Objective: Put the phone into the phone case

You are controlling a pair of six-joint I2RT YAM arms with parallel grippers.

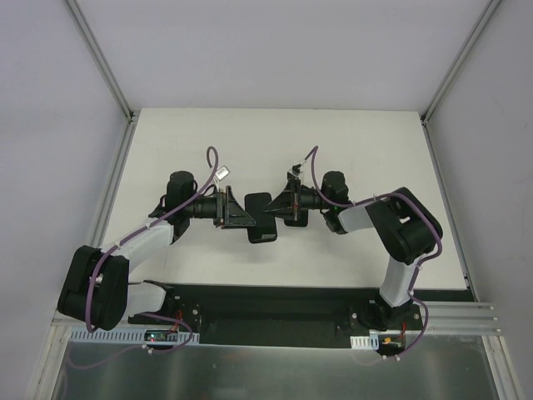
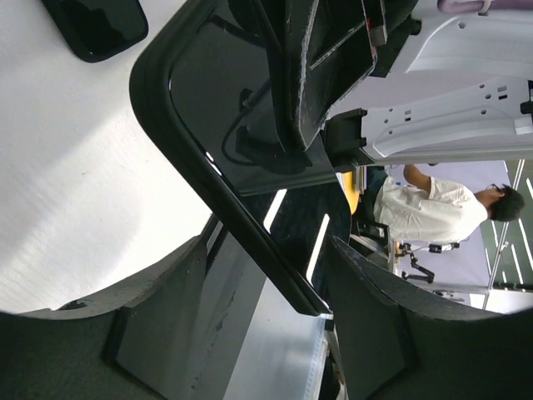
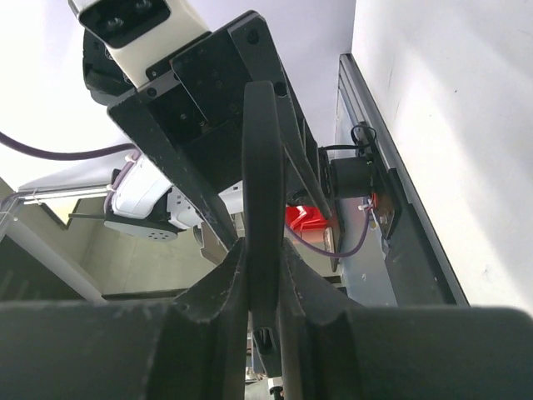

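A thin all-black slab with a raised rim, which I take for the phone case [image 1: 258, 204], hangs above the table's middle between the two arms. My right gripper [image 3: 264, 250] is shut on one end of the case [image 3: 262, 150], seen edge-on. My left gripper [image 2: 266, 250] stands open at the other end. The case's rim [image 2: 166, 108] runs between its fingers [image 2: 158, 308] with a gap on both sides. A second glossy black slab with rounded corners, apparently the phone [image 2: 96, 25] lying screen up, rests on the table below. No blue shows.
The white table [image 1: 350, 150] is flanked by pale walls and aluminium posts. A black base strip [image 1: 275, 300] runs along the near edge under both arm bases. A person in a white shirt [image 2: 425, 212] sits beyond the near edge.
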